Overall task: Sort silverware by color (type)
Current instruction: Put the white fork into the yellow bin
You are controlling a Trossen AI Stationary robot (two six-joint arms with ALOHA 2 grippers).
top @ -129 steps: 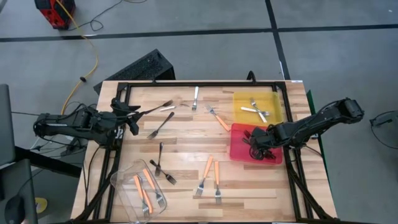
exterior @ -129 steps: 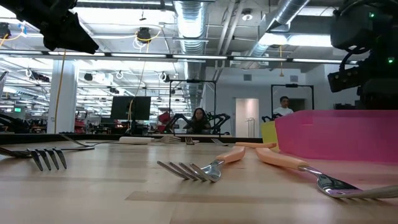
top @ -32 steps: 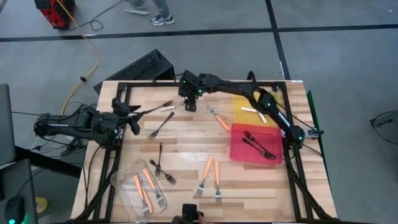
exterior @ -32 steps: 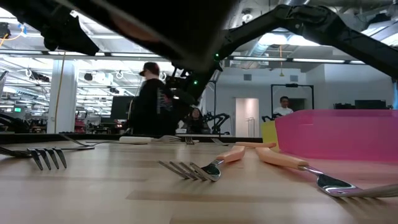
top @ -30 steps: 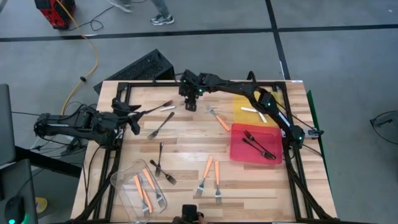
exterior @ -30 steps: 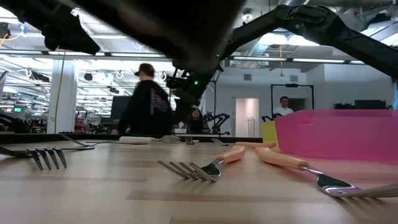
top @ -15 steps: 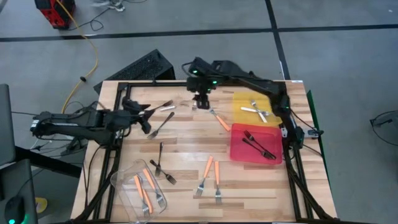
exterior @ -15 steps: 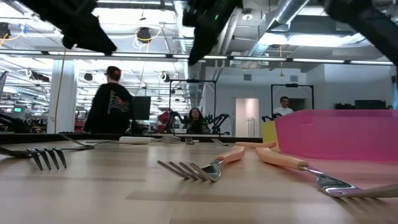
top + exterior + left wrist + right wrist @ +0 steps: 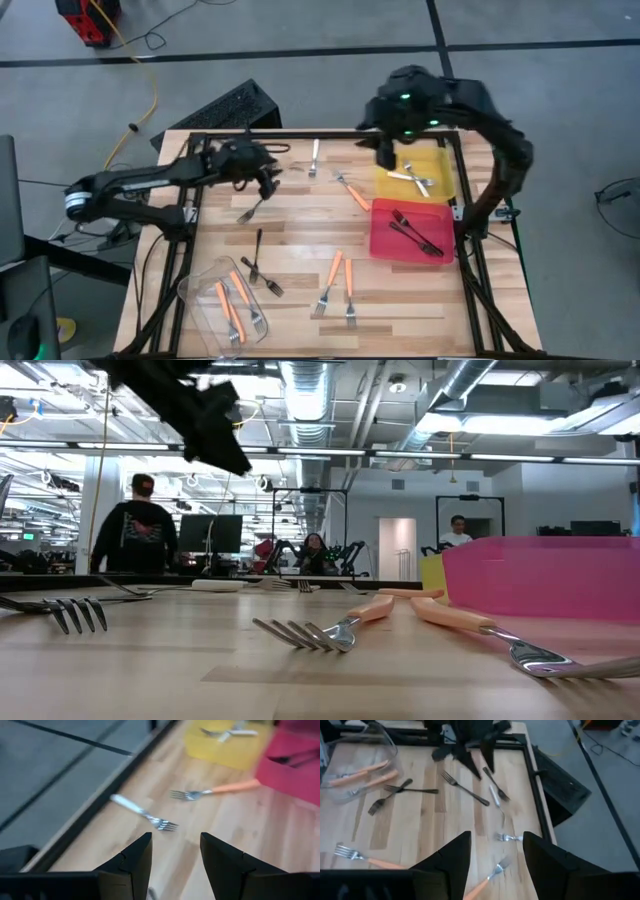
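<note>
My left gripper hangs open and empty over the table's far left part, above a black fork. Ahead of it, a white-handled fork lies flat by the far edge, with an orange-handled fork beside it. My right gripper is raised high near the yellow tray's left edge, open and empty. Two crossed black forks and two orange forks lie flat toward the near side.
White-handled forks lie in the yellow tray and black forks in the red tray at the right. A clear tub at the near left corner holds orange forks. A black frame rims the table. A person walks in the room behind.
My right gripper has risen high from just above the white-handled fork at the far edge and swung toward the table's right, empty; the fork stays where it lay. My left gripper has moved from the left edge toward the table's right, over the far-left forks.
</note>
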